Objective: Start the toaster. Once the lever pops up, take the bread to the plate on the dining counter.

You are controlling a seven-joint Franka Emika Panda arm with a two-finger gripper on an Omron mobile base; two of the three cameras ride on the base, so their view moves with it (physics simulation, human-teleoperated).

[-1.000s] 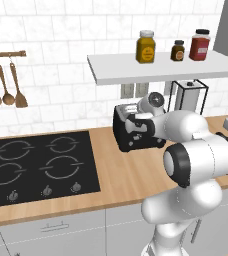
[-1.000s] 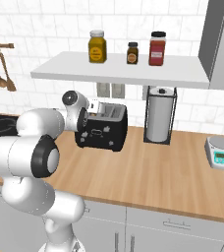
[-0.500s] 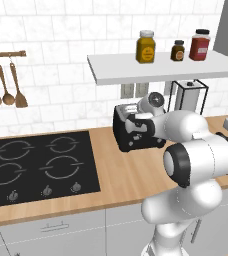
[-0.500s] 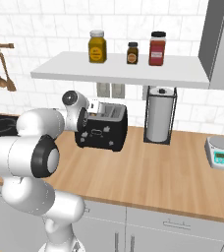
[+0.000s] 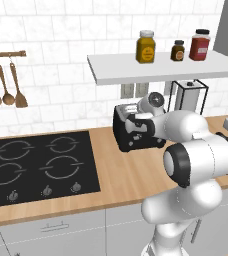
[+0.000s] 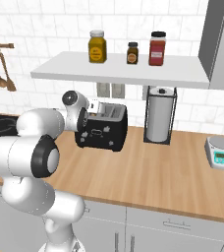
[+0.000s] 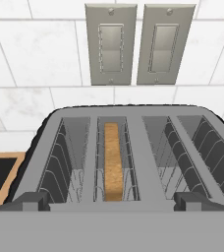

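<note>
A long light-wood worktop runs along the white-tiled wall, with a flat black four-ring hob set into it at the left. Above it a white wall shelf carries a yellow jar, a small dark jar and a red jar. The white arm reaches forward over the worktop to the black boxy four-slot toaster, which stands near the wall below the shelf, just right of the hob. To the toaster's right stands a white paper-towel roll in a black wire stand, and further right, well apart, a small grey kitchen scale. Three wooden utensils hang from a rail at the far left. The gripper sits low at the front of the toaster, looking across its top; its two dark fingertips stand wide apart, one toward each end of the toaster, with nothing between them. The squarish slice of light tan bread stands on edge, sunk in the second slot from the left in the hand view. Two grey wall light-switch plates sit side by side on the tiles behind the toaster.
</note>
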